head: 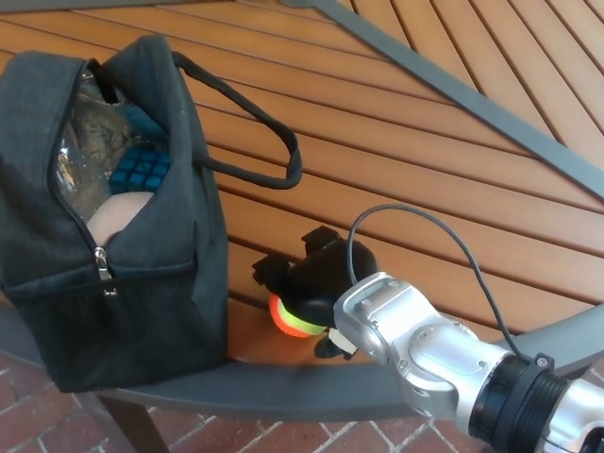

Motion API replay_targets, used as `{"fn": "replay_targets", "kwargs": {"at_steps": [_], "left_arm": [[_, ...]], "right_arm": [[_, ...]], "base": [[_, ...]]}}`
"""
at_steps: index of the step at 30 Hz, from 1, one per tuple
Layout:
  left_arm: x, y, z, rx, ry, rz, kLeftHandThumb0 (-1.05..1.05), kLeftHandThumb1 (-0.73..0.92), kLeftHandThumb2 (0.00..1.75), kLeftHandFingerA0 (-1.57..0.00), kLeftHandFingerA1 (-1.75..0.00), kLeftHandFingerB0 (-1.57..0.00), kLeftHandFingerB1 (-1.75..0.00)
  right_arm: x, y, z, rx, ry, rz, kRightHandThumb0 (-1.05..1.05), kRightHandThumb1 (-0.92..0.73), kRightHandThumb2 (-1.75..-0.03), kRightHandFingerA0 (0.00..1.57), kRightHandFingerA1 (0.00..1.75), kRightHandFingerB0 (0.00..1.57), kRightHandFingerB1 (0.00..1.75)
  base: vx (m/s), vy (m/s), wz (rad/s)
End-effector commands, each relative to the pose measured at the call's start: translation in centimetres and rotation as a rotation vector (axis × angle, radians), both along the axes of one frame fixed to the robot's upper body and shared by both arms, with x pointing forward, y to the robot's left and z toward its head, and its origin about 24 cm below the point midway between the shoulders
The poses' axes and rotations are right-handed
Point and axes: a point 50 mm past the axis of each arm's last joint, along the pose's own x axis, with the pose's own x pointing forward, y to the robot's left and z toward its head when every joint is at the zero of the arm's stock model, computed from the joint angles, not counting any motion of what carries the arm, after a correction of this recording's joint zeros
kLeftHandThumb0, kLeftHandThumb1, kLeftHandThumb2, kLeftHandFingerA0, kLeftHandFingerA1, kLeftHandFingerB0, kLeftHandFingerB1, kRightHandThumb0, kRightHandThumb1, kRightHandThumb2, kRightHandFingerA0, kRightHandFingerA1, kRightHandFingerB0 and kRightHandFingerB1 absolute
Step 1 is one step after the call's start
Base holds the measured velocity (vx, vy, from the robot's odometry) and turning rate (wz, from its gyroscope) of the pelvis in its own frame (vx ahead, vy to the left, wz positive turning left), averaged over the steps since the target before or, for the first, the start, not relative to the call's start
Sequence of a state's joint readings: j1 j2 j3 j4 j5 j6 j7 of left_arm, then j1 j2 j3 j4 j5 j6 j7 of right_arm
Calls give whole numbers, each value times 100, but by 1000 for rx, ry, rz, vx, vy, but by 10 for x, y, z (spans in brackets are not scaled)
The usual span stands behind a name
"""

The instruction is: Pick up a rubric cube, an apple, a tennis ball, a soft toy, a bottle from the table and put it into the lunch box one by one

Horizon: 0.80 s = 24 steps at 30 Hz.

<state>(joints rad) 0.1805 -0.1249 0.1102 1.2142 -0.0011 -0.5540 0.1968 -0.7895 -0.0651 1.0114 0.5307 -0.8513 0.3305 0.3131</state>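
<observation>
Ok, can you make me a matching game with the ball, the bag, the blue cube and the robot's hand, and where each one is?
Things:
1. tennis ball
2. lunch box
3. blue cube
4. right hand

Places or states:
A. standing open at the table's left edge
B. open over the ball
C. inside the bag, near the top
D. low by the table's front edge, beside the bag, under black fingers

Pairs: 1-D, 2-A, 3-C, 4-B
</observation>
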Motion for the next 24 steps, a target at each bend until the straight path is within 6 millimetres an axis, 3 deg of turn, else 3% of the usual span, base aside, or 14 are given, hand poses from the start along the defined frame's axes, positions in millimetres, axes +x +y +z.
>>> {"fn": "replay_targets", "kwargs": {"at_steps": [1, 3, 4, 7, 8, 10, 11, 13, 14, 18, 22, 24], "left_arm": [[2, -4, 3, 6, -46, -5, -14, 57, 99, -110, -120, -101, -113], [2, -4, 3, 3, -48, 1, -12, 61, 94, -108, -124, -99, -116], [2, -3, 3, 0, -48, 3, -14, 56, 101, -112, -118, -101, -113], [0, -2, 3, 6, -47, -3, -14, 57, 100, -112, -118, -101, -113], [0, -2, 3, 7, -47, -2, -14, 56, 100, -112, -118, -102, -112], [0, -2, 3, 7, -47, -1, -14, 56, 100, -112, -118, -102, -112], [0, -1, 3, 11, -46, -6, -13, 62, 90, -110, -118, -98, -114], [-2, 0, 3, 21, -38, -15, -12, 63, 89, -110, -117, -97, -112], [-1, -1, 3, 9, -42, -3, -12, 64, 88, -111, -118, -98, -112], [-2, -1, 3, -7, -46, 18, -13, 58, 97, -110, -119, -99, -112], [-3, 1, 3, 7, -45, 6, -12, 59, 97, -112, -118, -101, -112], [-5, 2, 3, 8, -38, 5, -13, 59, 97, -110, -118, -100, -110]], "right_arm": [[-10, -27, -38, -58, 198, -144, -34, -75, -69, 81, 132, 59, 77], [-11, -29, -38, -65, 187, -145, -32, -73, -69, 79, 122, 59, 77], [-10, -39, -42, -102, 176, -196, -31, -63, -64, 82, 143, 63, 76], [-12, -45, -45, -125, 153, -196, -31, -57, -62, 86, 149, 66, 76], [-13, -48, -47, -135, 142, -184, -33, -56, -61, 92, 162, 74, 81], [-14, -50, -49, -142, 135, -177, -33, -56, -61, 92, 162, 74, 81], [-16, -54, -53, -148, 119, -158, -35, -55, -59, 91, 169, 72, 75], [-22, -57, -59, -139, 98, -133, -34, -58, -59, 88, 169, 69, 71], [-24, -58, -61, -108, 80, -125, -35, -70, -64, 90, 171, 76, 99], [-33, -63, -70, 24, 35, -122, -39, -85, -75, 89, 163, 83, 119], [-40, -63, -75, 138, 43, -161, -36, -84, -71, 83, 157, 74, 114], [-44, -63, -78, 251, 69, -218, -33, -83, -74, 88, 154, 74, 109]], "base": [[0, 0, 0], [0, 0, 0], [0, 0, 0], [0, 0, 0], [0, 0, 0], [0, 0, 0], [0, 0, 0], [0, 0, 0], [0, 0, 0], [0, 0, 0], [0, 0, 0], [0, 0, 0]]}}
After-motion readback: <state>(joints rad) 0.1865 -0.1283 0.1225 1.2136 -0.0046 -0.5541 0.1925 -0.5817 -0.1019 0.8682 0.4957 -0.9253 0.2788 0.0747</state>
